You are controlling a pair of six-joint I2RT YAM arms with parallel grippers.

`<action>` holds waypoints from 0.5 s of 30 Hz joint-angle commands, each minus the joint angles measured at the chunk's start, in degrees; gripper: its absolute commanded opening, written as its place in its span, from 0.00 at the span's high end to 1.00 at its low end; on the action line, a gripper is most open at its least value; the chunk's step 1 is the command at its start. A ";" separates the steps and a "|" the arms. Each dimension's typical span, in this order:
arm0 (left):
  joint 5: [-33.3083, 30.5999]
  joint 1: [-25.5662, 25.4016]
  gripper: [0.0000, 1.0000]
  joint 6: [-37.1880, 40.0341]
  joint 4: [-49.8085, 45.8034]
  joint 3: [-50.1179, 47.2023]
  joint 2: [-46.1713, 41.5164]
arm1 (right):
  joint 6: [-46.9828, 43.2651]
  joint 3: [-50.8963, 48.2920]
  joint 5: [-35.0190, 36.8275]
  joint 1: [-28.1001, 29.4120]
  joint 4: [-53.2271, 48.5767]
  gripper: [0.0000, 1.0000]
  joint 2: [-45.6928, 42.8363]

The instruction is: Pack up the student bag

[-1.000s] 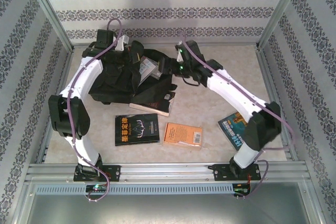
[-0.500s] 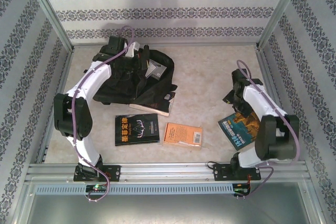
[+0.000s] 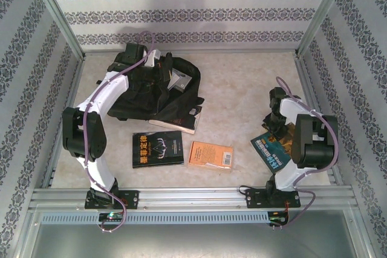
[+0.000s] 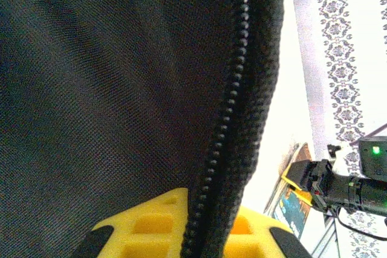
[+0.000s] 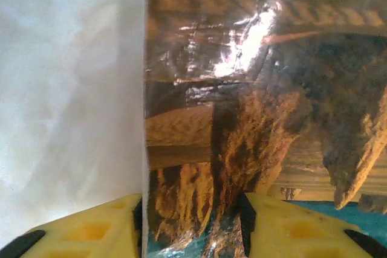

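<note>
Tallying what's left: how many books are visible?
5: a grey book in the student bag, a dark book at its near edge, a black book and an orange book in front, a blue book under the right end effector. Others may hide inside.

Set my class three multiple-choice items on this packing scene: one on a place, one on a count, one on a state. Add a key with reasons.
1. Where does the orange book lie?
A. Just right of the black book
B. Against the far wall
C. On top of the left arm

2. How many books lie on the table clear of the bag?
A. One
B. Three
C. Six

3. What state is the left hand in?
A. Open above the table
B. Shut on the bag's fabric
C. Holding the orange book

Key:
1 A, the two lie side by side near the front.
2 B, the black, orange and blue book.
3 B, fabric beside the zip is pinched in it.
</note>
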 commanded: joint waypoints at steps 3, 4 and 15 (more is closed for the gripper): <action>1.50 -0.68 1.00 -0.42 0.79 -0.58 -0.20 | 2.40 -4.40 -3.88 -0.07 4.25 0.87 0.12; 1.26 -0.75 1.00 -0.18 0.64 -0.46 0.00 | 2.03 -4.52 -4.72 -0.06 4.82 0.94 -0.19; -4.85 -7.10 0.53 5.81 -8.83 5.97 1.81 | 0.10 -4.00 -14.28 3.05 8.47 1.00 -9.29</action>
